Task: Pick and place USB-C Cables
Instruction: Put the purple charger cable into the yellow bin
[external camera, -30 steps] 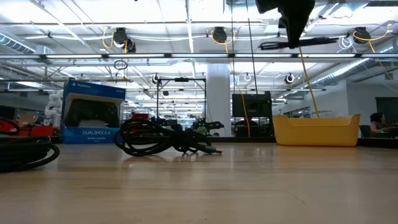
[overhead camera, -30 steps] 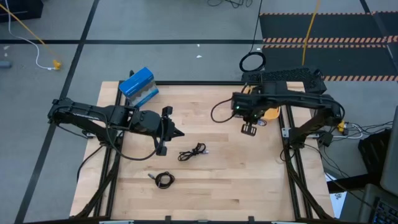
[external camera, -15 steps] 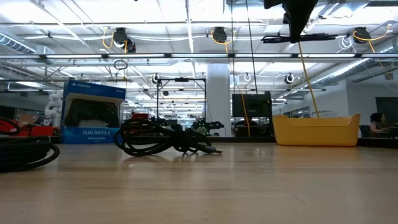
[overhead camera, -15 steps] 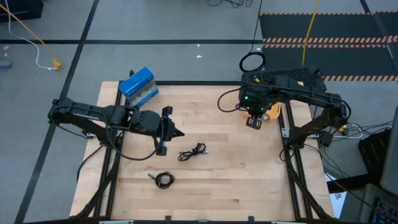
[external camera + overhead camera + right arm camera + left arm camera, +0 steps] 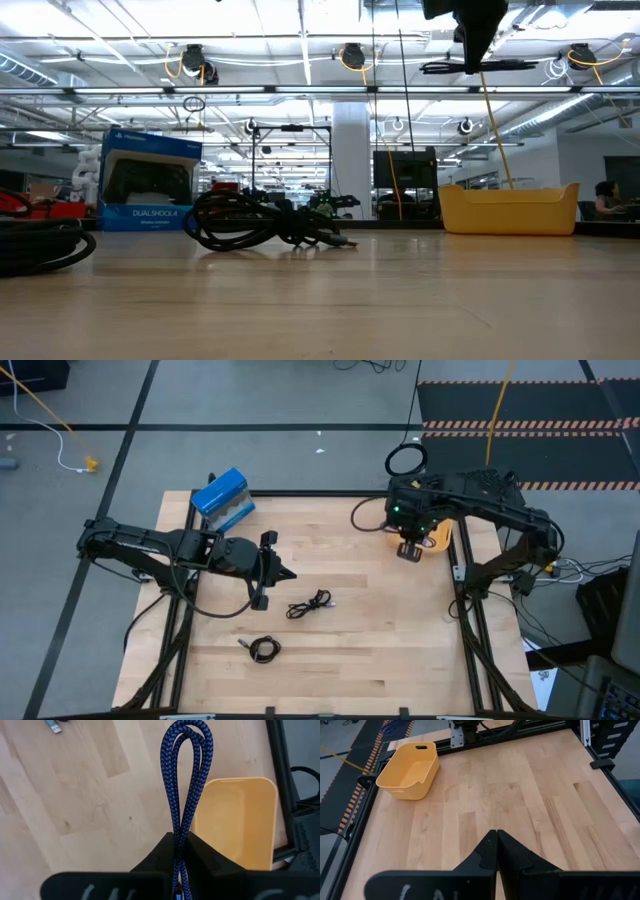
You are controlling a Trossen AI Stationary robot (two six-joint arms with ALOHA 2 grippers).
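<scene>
R arm reaches to table's 1 o'clock, right gripper (image 5: 409, 550) pinched tight. L arm waits at 9 o'clock, left gripper (image 5: 286, 575) fingers together.

The blue box (image 5: 150, 181), standing at about ten o'clock on the counter (image 5: 320, 300), bears the word "DUALSHOCK 4" in white along its lower front, with a small white PlayStation mark at its upper left corner. The smaller print under it is too fine to read.

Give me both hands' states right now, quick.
Left hand: shut, empty, waiting above the table.
Right hand: shut on the blue cable, beside the yellow bin.
</scene>
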